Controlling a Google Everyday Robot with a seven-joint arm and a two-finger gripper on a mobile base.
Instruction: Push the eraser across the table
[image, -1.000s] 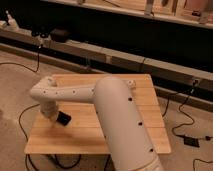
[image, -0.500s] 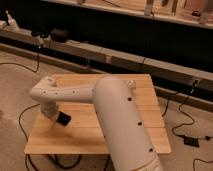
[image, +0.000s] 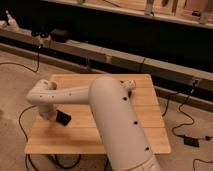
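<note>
Eraser: cannot be told apart from the dark gripper tip.
Gripper (image: 63, 118): fingers closed, low over the desk (image: 150, 131) at 9 o'clock; whether it holds anything, cannot tell.
Cup (image: 131, 86): 1 o'clock, behind the arm (image: 116, 120).

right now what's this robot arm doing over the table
A white robot arm reaches across the wooden table, its gripper shut and down low over the left part of the top. It is meant to push an eraser across, but no eraser can be told apart from the dark gripper tip. A white cup stands near the far edge, partly behind the arm.
</note>
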